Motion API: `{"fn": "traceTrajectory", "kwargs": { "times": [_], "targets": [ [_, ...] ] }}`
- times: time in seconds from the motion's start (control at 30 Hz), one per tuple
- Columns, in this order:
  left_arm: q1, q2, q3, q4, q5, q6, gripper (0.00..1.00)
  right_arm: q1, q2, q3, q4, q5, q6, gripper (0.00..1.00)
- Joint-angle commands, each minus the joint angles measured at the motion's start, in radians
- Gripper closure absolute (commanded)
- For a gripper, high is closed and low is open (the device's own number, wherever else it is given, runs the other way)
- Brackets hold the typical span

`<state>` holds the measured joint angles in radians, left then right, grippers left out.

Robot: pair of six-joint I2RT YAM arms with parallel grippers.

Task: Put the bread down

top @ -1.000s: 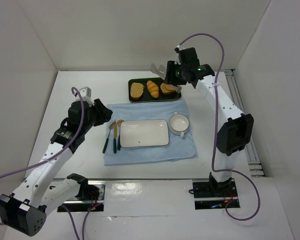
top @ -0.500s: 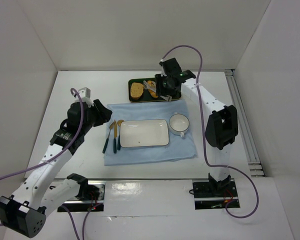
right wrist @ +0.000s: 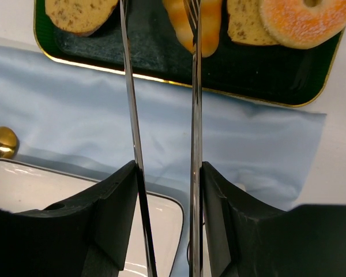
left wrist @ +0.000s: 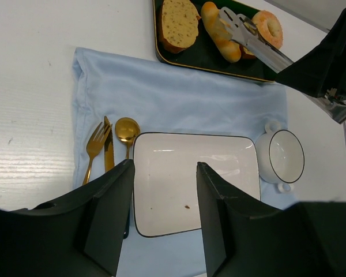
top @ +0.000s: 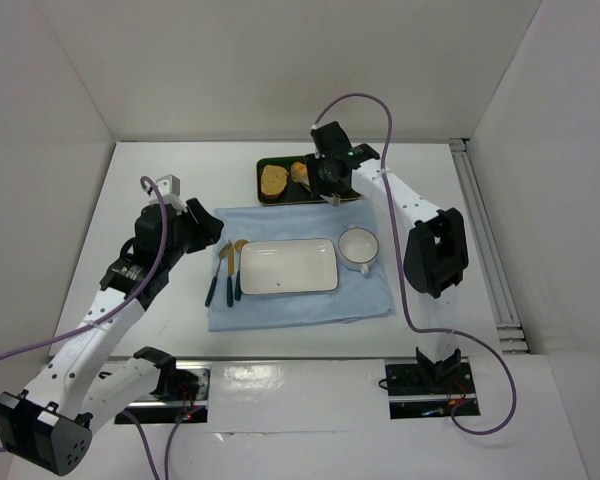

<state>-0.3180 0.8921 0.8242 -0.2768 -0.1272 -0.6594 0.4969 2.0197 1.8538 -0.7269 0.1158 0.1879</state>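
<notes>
The bread (right wrist: 205, 32) is a golden ridged roll lying in the dark green tray (right wrist: 161, 66), between a toast slice (right wrist: 81, 14) and a doughnut (right wrist: 303, 20). My right gripper (right wrist: 167, 173) is shut on metal tongs (right wrist: 195, 115). The tongs are spread open; one arm lies over the bread and the other to its left. In the top view the right gripper (top: 327, 176) hovers over the tray beside the bread (top: 300, 172). My left gripper (left wrist: 164, 219) is open and empty above the left edge of the blue cloth. The left wrist view also shows the bread (left wrist: 218, 32).
The rectangular plate (top: 288, 266) sits on a light blue cloth (top: 300, 305), with a white cup (top: 358, 246) to its right and gold cutlery (top: 225, 270) to its left. A second toast piece (right wrist: 248, 23) lies under the doughnut. White walls enclose the table.
My right arm has swung left and down over the tray, bringing the tongs from the tray's right end to the bread. The left arm has not moved.
</notes>
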Motion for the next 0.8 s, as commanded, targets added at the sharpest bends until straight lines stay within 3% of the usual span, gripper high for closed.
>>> {"fn": "traceTrajectory", "kwargs": {
  "times": [0.0,0.53,0.77],
  "targets": [
    [-0.004,-0.010,0.006,0.031,-0.014,-0.002,0.40,0.002,-0.021,0.073,0.006,0.053,-0.015,0.47],
    [-0.004,-0.001,0.006,0.022,-0.014,-0.002,0.40,-0.007,-0.064,-0.093,0.096,0.142,-0.033,0.47],
    [-0.004,-0.001,0.006,0.013,-0.014,-0.011,0.40,-0.017,-0.027,-0.093,0.106,0.151,-0.042,0.47]
  ]
}}
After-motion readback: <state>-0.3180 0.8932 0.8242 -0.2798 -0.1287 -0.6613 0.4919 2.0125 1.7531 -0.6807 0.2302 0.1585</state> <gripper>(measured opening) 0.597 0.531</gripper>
